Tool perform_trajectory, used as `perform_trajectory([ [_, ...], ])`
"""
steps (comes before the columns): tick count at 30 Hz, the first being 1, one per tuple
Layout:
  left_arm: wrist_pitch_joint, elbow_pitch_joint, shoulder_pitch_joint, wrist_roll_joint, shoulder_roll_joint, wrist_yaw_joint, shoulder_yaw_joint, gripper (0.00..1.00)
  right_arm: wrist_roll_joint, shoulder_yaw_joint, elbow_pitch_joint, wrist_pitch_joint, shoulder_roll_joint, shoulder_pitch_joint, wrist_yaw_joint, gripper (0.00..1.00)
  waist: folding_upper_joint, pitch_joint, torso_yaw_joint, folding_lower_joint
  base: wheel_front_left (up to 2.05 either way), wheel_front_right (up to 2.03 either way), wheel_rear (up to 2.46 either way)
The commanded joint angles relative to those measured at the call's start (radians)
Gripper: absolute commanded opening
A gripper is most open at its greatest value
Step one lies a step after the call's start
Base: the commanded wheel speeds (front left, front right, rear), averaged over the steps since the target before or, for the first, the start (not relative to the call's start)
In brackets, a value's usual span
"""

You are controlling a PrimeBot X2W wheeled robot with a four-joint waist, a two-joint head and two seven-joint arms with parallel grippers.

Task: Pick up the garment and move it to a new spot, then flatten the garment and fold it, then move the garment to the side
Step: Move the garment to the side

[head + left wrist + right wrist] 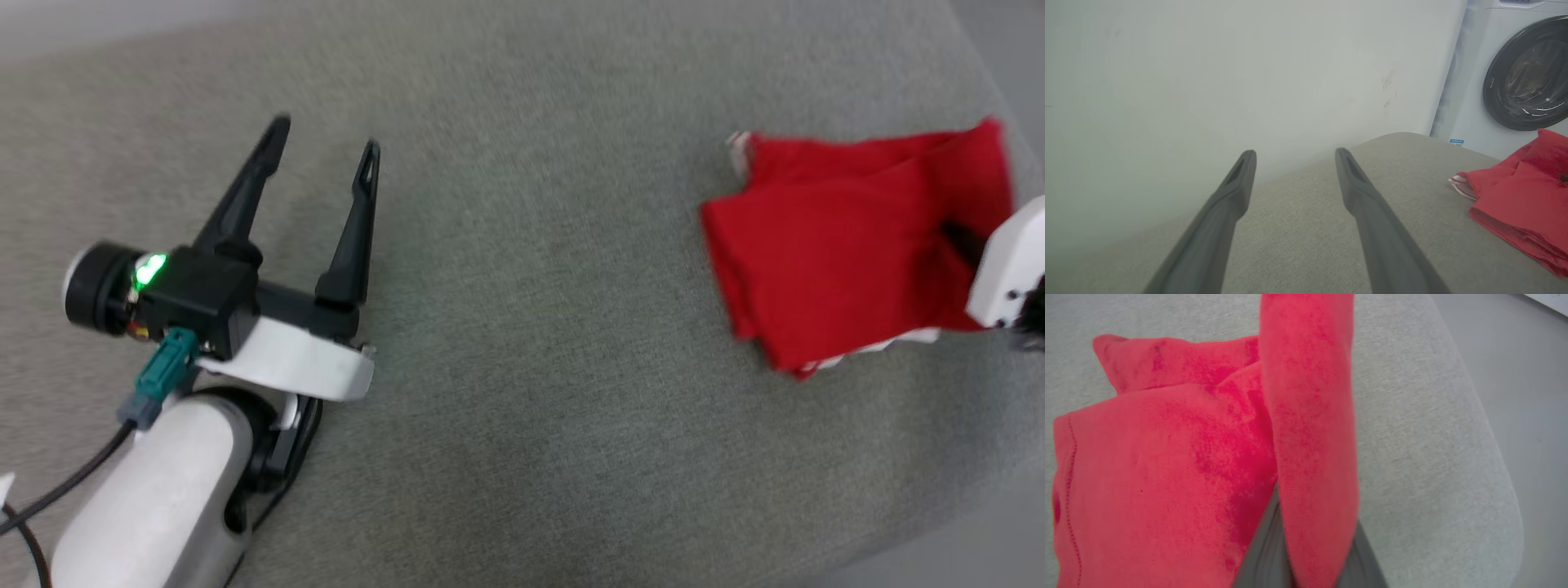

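The folded garment (824,245) lies near the right edge of the desk (531,327), with the right pincer (962,238) clamped on its fold. The left pincer (325,135) gapes wide, empty. Slide it low so the layers don't spill.

Matt red cloth garment (824,253) on rough grey woven surface (531,343)

Wide grey surface (531,343) left of garment (833,245)
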Motion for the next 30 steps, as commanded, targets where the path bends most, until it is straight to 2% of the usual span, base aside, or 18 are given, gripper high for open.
perform_trajectory([
  [1, 0.015, -0.015, -0.039, 0.013, 0.011, -0.008, -0.005, 1.00, -0.017, -0.018, 0.025, -0.030, -0.020, -0.033, -0.001, 0.00, -0.0001, 0.164, -0.075, -0.0001, 0.00, 0.00, 0.00],
  [7, 0.074, -0.071, -0.156, 0.059, 0.014, -0.042, -0.044, 1.00, -0.130, -0.127, 0.146, -0.222, -0.079, -0.139, -0.001, 0.00, -0.0001, 0.254, -0.058, -0.0001, 0.00, 0.00, 0.00],
  [14, 0.117, -0.113, -0.230, 0.090, 0.017, -0.060, -0.069, 1.00, -0.277, -0.240, 0.246, -0.492, -0.068, -0.236, -0.001, 0.00, -0.0001, 0.317, -0.037, -0.0001, 0.00, 0.00, 0.00],
  [15, 0.123, -0.118, -0.234, 0.094, 0.020, -0.060, -0.071, 1.00, -0.302, -0.250, 0.257, -0.529, -0.061, -0.246, -0.001, 0.72, -0.0001, 0.327, -0.036, -0.0001, 0.00, 0.00, 0.00],
  [16, 0.127, -0.122, -0.239, 0.094, 0.023, -0.061, -0.072, 1.00, -0.323, -0.260, 0.274, -0.556, -0.051, -0.254, -0.001, 1.00, -0.0001, 0.335, -0.035, -0.0001, 0.00, 0.00, 0.00],
  [23, 0.124, -0.114, -0.222, 0.089, 0.032, -0.051, -0.068, 1.00, -0.446, -0.306, 0.380, -0.698, -0.008, -0.293, -0.001, 1.00, -0.0001, 0.331, -0.038, -0.0001, 0.00, 0.00, 0.00],
  [30, 0.044, -0.047, -0.142, 0.048, -0.006, -0.025, -0.060, 1.00, -0.552, -0.326, 0.416, -0.742, -0.057, -0.250, -0.001, 1.00, -0.0001, 0.186, -0.024, -0.0001, 0.00, 0.00, 0.00],
])
